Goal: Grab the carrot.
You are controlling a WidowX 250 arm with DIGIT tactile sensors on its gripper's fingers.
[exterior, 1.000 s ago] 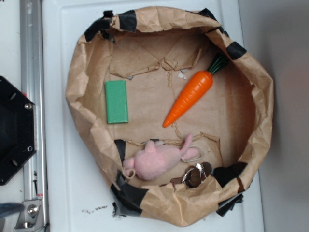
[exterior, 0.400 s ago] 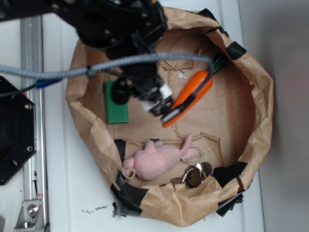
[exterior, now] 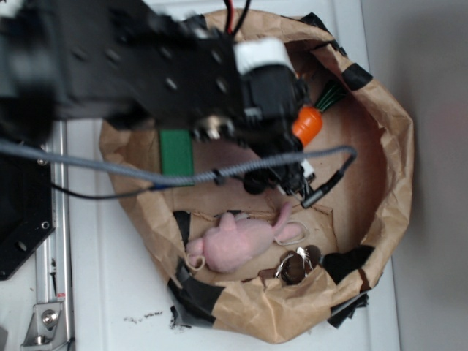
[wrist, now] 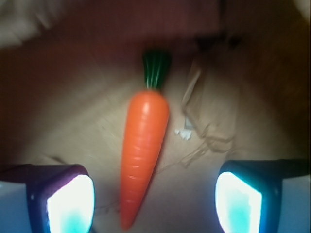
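The bright orange carrot lies on the brown paper floor, its dark green top pointing away from me and its tip between my two fingers. In the exterior view only its thick end and green top show past my arm. My gripper is open, with one finger left of the tip and the other far to its right. It touches nothing. In the exterior view the gripper hangs over the middle of the paper bowl, and its fingers are hard to make out.
The crumpled brown paper bowl with black tape walls the scene in. A pink plush lies at its front, with a small dark object beside it. A flat green block is partly hidden under my arm.
My arm has come in from the upper left and moved right over the carrot, now hiding most of it and a small part of the green block. The objects have not moved.
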